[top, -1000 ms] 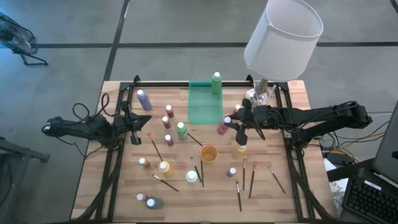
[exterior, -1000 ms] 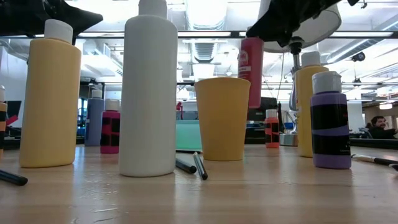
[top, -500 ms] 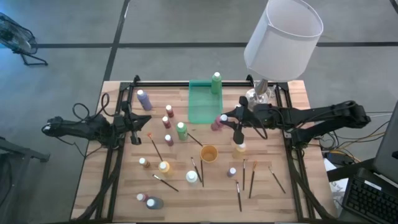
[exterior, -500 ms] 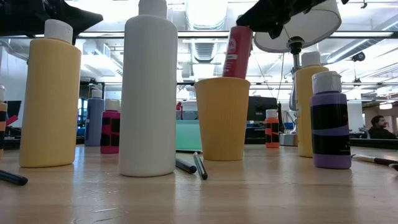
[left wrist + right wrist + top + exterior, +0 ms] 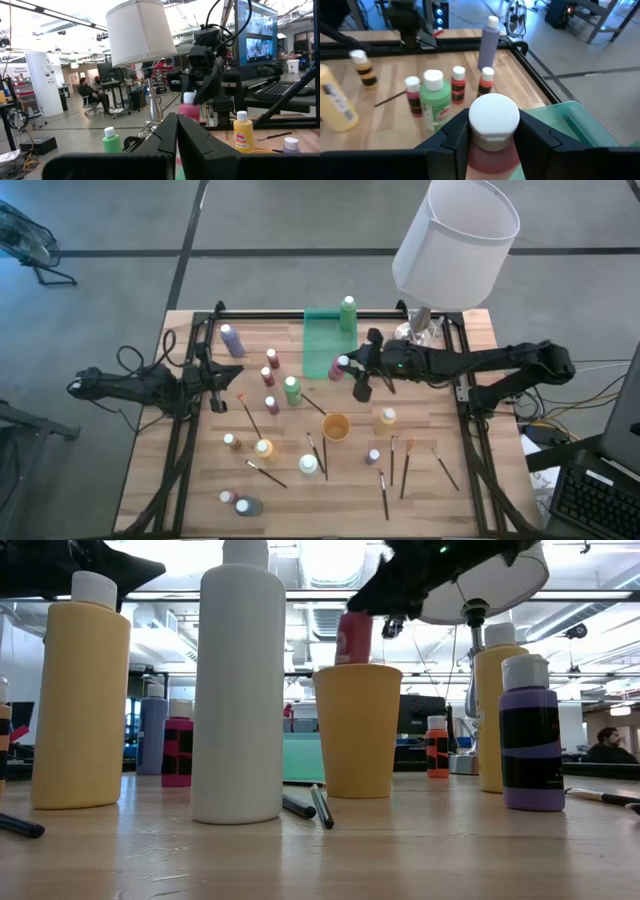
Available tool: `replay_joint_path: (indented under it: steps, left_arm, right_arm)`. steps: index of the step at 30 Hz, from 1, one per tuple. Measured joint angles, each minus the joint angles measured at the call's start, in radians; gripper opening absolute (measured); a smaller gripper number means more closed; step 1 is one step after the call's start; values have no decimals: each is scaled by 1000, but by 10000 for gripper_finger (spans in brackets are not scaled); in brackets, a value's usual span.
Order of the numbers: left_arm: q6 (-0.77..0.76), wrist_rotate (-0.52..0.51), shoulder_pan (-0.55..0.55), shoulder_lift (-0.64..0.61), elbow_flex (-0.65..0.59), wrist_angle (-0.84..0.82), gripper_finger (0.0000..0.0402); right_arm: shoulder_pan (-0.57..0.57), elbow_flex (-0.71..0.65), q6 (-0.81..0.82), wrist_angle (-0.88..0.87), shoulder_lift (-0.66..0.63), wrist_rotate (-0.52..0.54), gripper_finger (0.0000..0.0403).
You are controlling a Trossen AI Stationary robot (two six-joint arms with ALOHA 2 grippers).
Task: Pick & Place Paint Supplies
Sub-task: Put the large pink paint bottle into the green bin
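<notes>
Over tray edge: pink-red bottle (image 5: 337, 369) with white cap, held in the air at the right rim of the green tray (image 5: 322, 340), near its front corner
Right gripper (image 5: 347, 367): fingers clamped on that bottle's neck – right wrist view shows the cap (image 5: 494, 117) between both fingers, tray below
Right arm: stretched in from the table's right side, passing in front of the lamp (image 5: 455, 238)
In tray: one green bottle (image 5: 347, 311) upright at the back right corner
Left of tray: purple bottle (image 5: 231, 340), small red bottles, green bottle (image 5: 291, 389), all upright on the wood
Centre: orange cup (image 5: 336, 426) standing, yellow bottle (image 5: 385, 420) to its right, small purple bottle (image 5: 372, 456) nearer the front
Front: white bottle (image 5: 308, 465), yellow bottle (image 5: 263, 447), brushes (image 5: 384, 493) lying scattered – some dark handles by the cup
Left gripper (image 5: 222, 385): fingers together, nothing held, parked over the left side of the table
Background: seated person (image 5: 93, 93) well beyond the table
</notes>
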Motion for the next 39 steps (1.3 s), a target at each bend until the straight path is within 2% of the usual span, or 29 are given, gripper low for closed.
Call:
replay_joint_path:
  steps: [7,13,20,29,39]
  left_arm:
    - [0,0,0,0,0,0,16]
    - [0,0,0,0,0,0,16]
    - [0,0,0,0,0,0,16]
    - [0,0,0,0,0,0,16]
    - [0,0,0,0,0,0,16]
  right_arm:
    - [-43,86,0,14,124,0,112]
    - [-85,168,1,31,215,0,123]
    - [-149,256,1,32,317,9,112]
    - [-266,234,93,191,375,30,118]
    - [-344,230,125,205,445,10,117]
